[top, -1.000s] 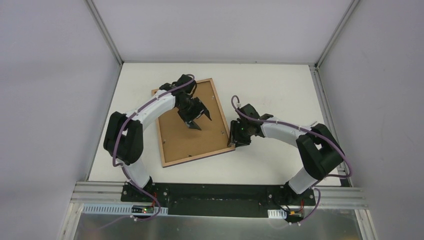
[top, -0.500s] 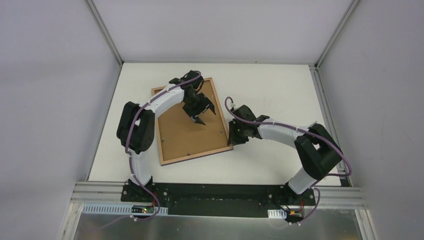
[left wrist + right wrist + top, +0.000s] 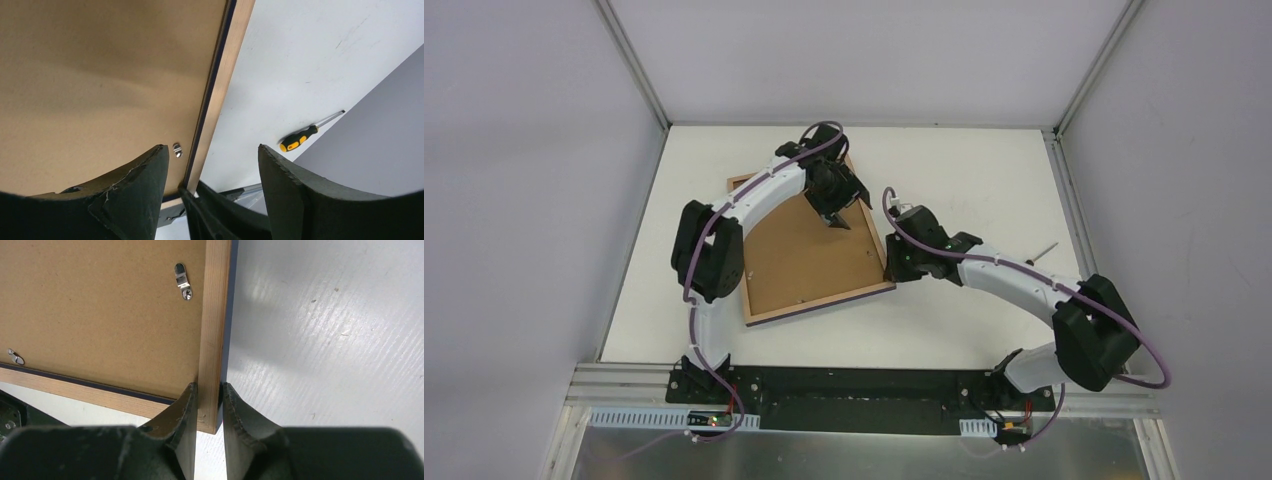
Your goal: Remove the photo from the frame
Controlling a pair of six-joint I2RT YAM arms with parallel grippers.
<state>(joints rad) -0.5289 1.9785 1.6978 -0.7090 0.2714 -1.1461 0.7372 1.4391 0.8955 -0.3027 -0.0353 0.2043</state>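
Note:
The frame (image 3: 824, 304) lies face down on the white table, its brown backing board (image 3: 794, 255) up, inside a light wood rail. The photo is hidden under the board. My left gripper (image 3: 836, 214) hangs open and empty above the frame's far right part; in the left wrist view (image 3: 212, 165) its jaws straddle the right rail (image 3: 220, 95) near a metal clip (image 3: 176, 150). My right gripper (image 3: 892, 268) is shut on the frame's right rail (image 3: 212, 340) close to the near right corner, one finger (image 3: 182, 412) on the board side and one outside.
A yellow and black screwdriver (image 3: 1044, 250) lies on the table to the right, also in the left wrist view (image 3: 299, 138). Several metal clips (image 3: 182, 281) (image 3: 16, 357) sit on the backing board. Grey walls enclose the table on three sides.
My left gripper has moved away from me and to the right, from over the board's middle to the frame's far right edge. The right arm has stretched out and now clamps the rail; the frame shifted slightly.

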